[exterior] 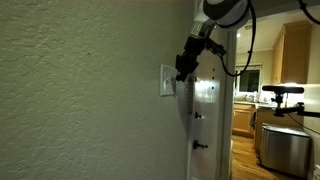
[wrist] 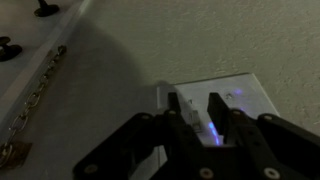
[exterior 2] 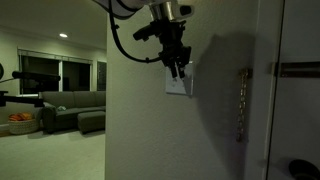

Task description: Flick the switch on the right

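The white wall plate [exterior: 166, 82] is fixed to the textured wall and shows in both exterior views [exterior 2: 179, 86]. In the wrist view the plate [wrist: 245, 90] lies just beyond the fingertips. A small white toggle [wrist: 190, 104] shows in the gap between the fingers. My black gripper [exterior: 182, 70] is close to the plate, with its fingers pointing mostly down and slightly toward the plate [exterior 2: 177, 70]. In the wrist view the gripper [wrist: 195, 108] has its two fingers a narrow gap apart, holding nothing that I can make out. The room is dim.
A white door [exterior: 207, 110] with a chain lock [wrist: 35, 100] stands next to the plate, and the chain [exterior 2: 239, 105] hangs beside it. A sofa [exterior 2: 75, 108] and a kitchen area [exterior: 285, 110] lie further off.
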{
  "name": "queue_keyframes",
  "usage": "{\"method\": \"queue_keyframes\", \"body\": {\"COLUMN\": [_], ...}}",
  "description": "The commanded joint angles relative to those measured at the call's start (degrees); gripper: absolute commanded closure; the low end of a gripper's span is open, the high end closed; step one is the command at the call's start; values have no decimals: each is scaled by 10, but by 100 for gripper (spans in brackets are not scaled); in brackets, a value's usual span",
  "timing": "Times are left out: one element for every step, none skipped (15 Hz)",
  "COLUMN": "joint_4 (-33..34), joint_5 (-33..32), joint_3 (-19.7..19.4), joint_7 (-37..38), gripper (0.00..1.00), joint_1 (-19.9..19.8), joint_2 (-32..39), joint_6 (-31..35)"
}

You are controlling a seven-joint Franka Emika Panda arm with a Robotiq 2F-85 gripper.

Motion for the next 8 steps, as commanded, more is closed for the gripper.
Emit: {"method": "queue_keyframes", "body": {"joint_4": [18,23,29,35,39,46,51,56], "joint_5": [5,5,6,5,4,5,6,6], "joint_3": [3,3,3,4,4,4,4,5], "joint_7": [-10,-11,-12,-12,-11,-12,-13,-13], "gripper": [33,25,20,12,7,0,0,0], "joint_1": [-4,-4,-4,-4,-4,-4,-5,-5], "joint_2": [16,21,26,30,33,37,40,44], "joint_6": [-21,-20,-20,-21,-22,-22,-23,-24]}}
